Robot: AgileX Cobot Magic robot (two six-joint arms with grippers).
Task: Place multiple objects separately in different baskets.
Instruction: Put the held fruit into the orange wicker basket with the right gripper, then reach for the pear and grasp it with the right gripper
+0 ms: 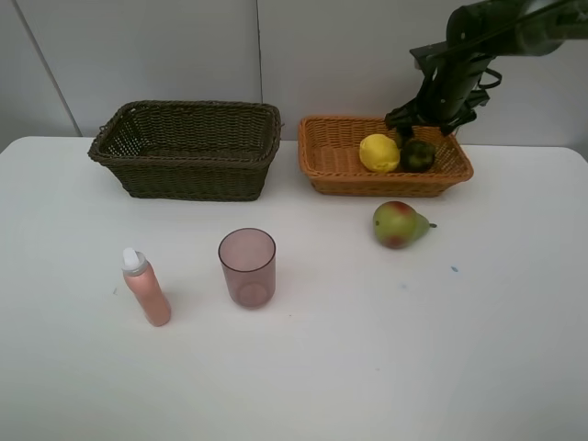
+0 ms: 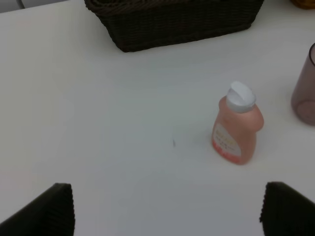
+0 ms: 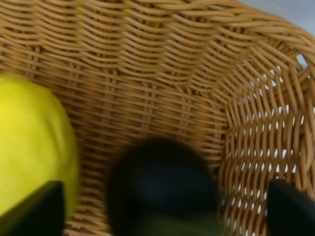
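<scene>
The orange basket [image 1: 386, 188] at the back right holds the yellow lemon [image 1: 378, 152] and the dark mangosteen [image 1: 419, 155]. My right gripper [image 1: 424, 124] hangs just above the mangosteen. In the right wrist view its fingers [image 3: 39, 211] stand wide apart on either side of the blurred mangosteen [image 3: 160, 187], clear of it, with the lemon [image 3: 29, 142] beside. The red-green pear [image 1: 399, 224] lies on the table in front of that basket. The pink bottle [image 1: 147, 288] and mauve cup [image 1: 247, 267] stand at the front left. My left gripper [image 2: 167, 211] is open, short of the bottle [image 2: 236, 130].
The dark olive-brown basket [image 1: 184, 175] sits at the back left and shows nothing inside from this angle. The white table [image 1: 367, 367] runs up to a grey wall behind both baskets.
</scene>
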